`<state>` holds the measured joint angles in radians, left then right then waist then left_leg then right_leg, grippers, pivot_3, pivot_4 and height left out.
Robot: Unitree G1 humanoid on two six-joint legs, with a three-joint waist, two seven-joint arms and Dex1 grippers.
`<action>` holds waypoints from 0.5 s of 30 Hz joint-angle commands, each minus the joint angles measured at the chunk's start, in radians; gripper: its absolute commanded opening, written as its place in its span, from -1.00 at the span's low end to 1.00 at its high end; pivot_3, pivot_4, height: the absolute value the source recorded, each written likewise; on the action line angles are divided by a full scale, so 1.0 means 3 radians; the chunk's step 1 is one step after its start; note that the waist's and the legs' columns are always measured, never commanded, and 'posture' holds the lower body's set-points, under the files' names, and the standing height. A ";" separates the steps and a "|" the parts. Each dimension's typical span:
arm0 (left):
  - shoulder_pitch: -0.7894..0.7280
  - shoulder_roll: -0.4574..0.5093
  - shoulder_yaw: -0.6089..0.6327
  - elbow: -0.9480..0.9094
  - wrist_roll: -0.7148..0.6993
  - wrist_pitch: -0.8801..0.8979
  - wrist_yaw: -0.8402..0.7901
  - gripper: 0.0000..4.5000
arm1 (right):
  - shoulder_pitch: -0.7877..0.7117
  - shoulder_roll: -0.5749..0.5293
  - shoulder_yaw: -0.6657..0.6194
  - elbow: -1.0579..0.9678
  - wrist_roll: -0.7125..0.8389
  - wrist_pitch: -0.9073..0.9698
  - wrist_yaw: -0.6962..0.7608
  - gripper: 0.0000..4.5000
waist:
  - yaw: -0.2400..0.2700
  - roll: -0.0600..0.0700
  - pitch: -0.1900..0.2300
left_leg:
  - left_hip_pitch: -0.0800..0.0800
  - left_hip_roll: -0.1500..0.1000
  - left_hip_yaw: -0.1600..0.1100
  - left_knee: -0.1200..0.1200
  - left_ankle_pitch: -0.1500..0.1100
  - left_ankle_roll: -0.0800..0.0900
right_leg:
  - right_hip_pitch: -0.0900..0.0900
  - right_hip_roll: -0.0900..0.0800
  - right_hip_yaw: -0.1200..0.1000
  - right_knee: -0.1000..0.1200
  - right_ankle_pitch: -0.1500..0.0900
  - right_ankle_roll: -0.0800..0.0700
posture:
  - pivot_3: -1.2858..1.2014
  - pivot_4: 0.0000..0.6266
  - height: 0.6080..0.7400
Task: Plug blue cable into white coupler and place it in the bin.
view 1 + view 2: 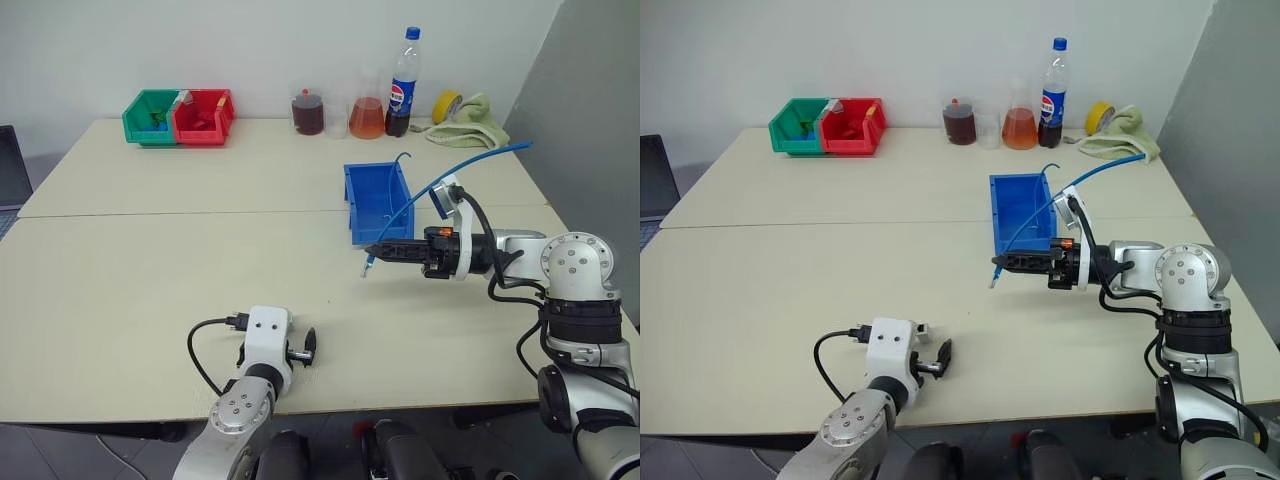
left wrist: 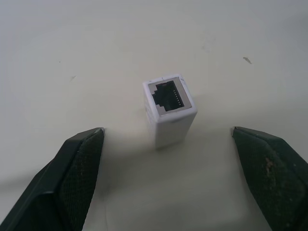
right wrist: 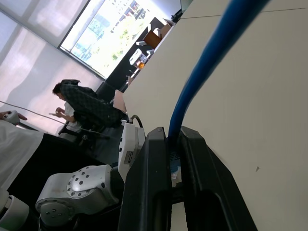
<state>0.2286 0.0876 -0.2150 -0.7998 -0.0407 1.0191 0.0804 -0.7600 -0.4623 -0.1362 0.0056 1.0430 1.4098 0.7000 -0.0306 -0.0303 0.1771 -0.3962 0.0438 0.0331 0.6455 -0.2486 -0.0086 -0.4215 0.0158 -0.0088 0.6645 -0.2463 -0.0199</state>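
The white coupler (image 2: 169, 108) stands on end on the table, dark socket up, between the wide-apart fingers of my left gripper (image 2: 167, 132), touching neither. That left gripper (image 1: 292, 352) is open, low at the table's near edge. My right gripper (image 1: 385, 250) hovers level above the table just in front of the bin (image 1: 352, 195), pointing left. It is shut on the blue cable (image 1: 470, 163), near its plug end (image 1: 367, 268), which hangs just past the fingertips. The rest of the cable arcs up and back to the right. In the right wrist view the cable (image 3: 211, 53) runs out from between the closed fingers (image 3: 149, 173).
A green bin (image 1: 150, 117) and a red bin (image 1: 203, 117) sit at the table's back left. Flasks of liquid (image 1: 367, 118), a cola bottle (image 1: 403, 85), a yellow tape roll (image 1: 447, 105) and a green cloth (image 1: 470, 122) line the back right. A seated person (image 3: 79, 108) appears far off.
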 commanded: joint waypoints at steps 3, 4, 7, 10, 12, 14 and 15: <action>0.0105 0.0008 -0.0025 0.0039 0.0107 0.0157 0.0088 0.98 | -0.0093 0.0003 -0.0065 -0.0037 0.0083 0.0011 0.0046 -0.99 | 0.0000 0.0000 0.0000 | 0.0000 0.0000 -0.0001 0.0000 0.0000 0.0000 | 0.0000 0.0000 0.0000 -0.0001 0.0000 0.0000 | 0.03 -0.52 1.00; 0.0102 0.0023 -0.0032 0.0044 0.0112 0.0156 0.0085 0.98 | -0.0088 0.0003 -0.0068 -0.0041 0.0085 0.0012 0.0045 -0.99 | 0.0000 0.0000 0.0000 | 0.0000 0.0000 -0.0001 0.0000 0.0000 0.0000 | 0.0000 0.0000 0.0000 -0.0001 0.0000 0.0000 | 0.03 -0.52 1.00; 0.0110 0.0028 -0.0025 0.0059 0.0125 0.0161 0.0097 0.98 | -0.0069 0.0008 -0.0076 -0.0058 0.0092 0.0014 0.0038 -0.99 | 0.0000 0.0000 0.0000 | 0.0000 0.0000 -0.0001 0.0000 0.0000 0.0000 | 0.0000 0.0000 -0.0001 -0.0001 0.0000 0.0000 | 0.03 -0.52 1.00; 0.0114 0.0028 -0.0018 0.0063 0.0132 0.0149 0.0103 0.98 | -0.0061 0.0010 -0.0082 -0.0065 0.0094 0.0012 0.0035 -0.99 | 0.0000 0.0000 0.0000 | 0.0000 0.0000 -0.0001 0.0000 0.0000 0.0000 | 0.0000 0.0000 -0.0001 0.0000 0.0000 0.0000 | 0.03 -0.52 1.00; 0.0114 0.0024 -0.0010 0.0065 0.0131 0.0152 0.0104 0.98 | -0.0062 0.0010 -0.0086 -0.0065 0.0093 0.0010 0.0034 -0.99 | 0.0000 0.0000 0.0000 | 0.0000 0.0000 -0.0001 0.0000 0.0000 0.0000 | 0.0000 0.0000 -0.0001 0.0000 0.0000 0.0000 | 0.03 -0.52 1.00; 0.0115 0.0021 -0.0011 0.0072 0.0119 0.0159 0.0095 0.82 | -0.0059 0.0009 -0.0089 -0.0067 0.0093 0.0008 0.0032 -0.99 | 0.0000 0.0000 0.0000 | 0.0000 0.0000 -0.0001 0.0000 0.0000 0.0000 | 0.0000 0.0000 -0.0001 -0.0001 0.0000 0.0000 | 0.03 -0.52 1.00; 0.0117 0.0010 -0.0004 0.0077 0.0114 0.0159 0.0096 0.79 | -0.0055 0.0007 -0.0089 -0.0069 0.0091 0.0005 0.0033 -0.99 | -0.0001 0.0000 0.0000 | 0.0000 0.0000 -0.0001 0.0000 0.0000 0.0000 | 0.0000 0.0000 -0.0001 -0.0001 0.0000 0.0000 | 0.03 -0.52 1.00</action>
<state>0.2336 0.0865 -0.2291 -0.8086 -0.0285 1.0285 0.0967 -0.7629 -0.4583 -0.1367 0.0059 1.0431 1.4125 0.6990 -0.0308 -0.0303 0.1771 -0.3962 0.0439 0.0329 0.6455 -0.2486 -0.0086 -0.4215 0.0158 -0.0091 0.6643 -0.2463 -0.0199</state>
